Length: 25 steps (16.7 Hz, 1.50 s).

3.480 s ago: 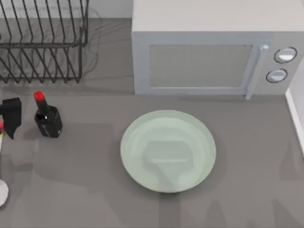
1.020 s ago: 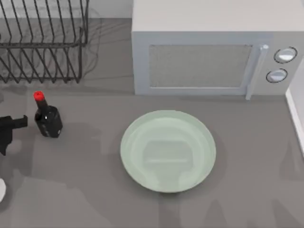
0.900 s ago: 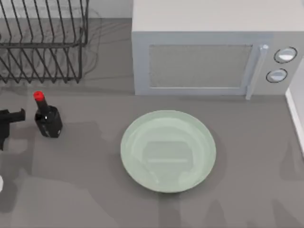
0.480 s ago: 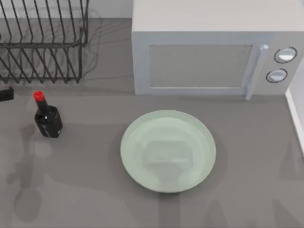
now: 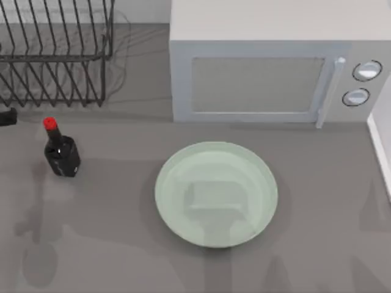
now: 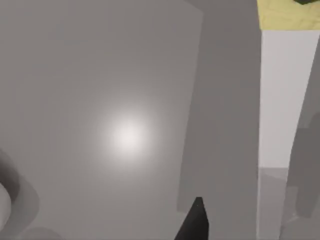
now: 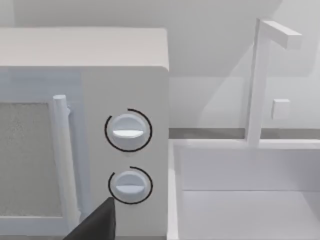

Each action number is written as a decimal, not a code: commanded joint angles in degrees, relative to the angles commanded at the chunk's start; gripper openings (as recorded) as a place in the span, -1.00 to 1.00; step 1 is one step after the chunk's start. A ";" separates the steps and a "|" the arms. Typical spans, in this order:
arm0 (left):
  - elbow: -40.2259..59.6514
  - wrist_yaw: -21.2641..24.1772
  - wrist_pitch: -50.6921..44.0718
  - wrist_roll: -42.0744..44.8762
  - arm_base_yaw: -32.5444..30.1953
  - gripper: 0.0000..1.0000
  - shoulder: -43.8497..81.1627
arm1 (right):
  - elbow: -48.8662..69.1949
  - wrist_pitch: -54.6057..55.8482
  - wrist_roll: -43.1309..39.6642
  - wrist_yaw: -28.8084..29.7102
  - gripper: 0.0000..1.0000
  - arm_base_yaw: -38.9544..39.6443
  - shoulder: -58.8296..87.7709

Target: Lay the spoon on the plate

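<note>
While the plate [image 5: 216, 194] sits bare before the microwave [image 5: 269, 61], the left gripper [image 5: 6, 117] hangs at the table's far left edge — fingers impossible to judge. Spoon's whereabouts: can't tell. Looks like the carry stage — next, swing over the plate and lower.

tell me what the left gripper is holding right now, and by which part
Cannot be told: a dark bit of the left arm sits at the table's left edge, with no grasp visible.

microwave [image 5: 269, 61] back right | dish rack [image 5: 55, 52] back left | bottle [image 5: 61, 152] left
</note>
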 joint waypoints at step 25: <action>28.21 -0.62 -2.82 52.03 -49.64 -1.00 25.49 | 0.00 0.00 0.00 0.00 1.00 0.00 0.00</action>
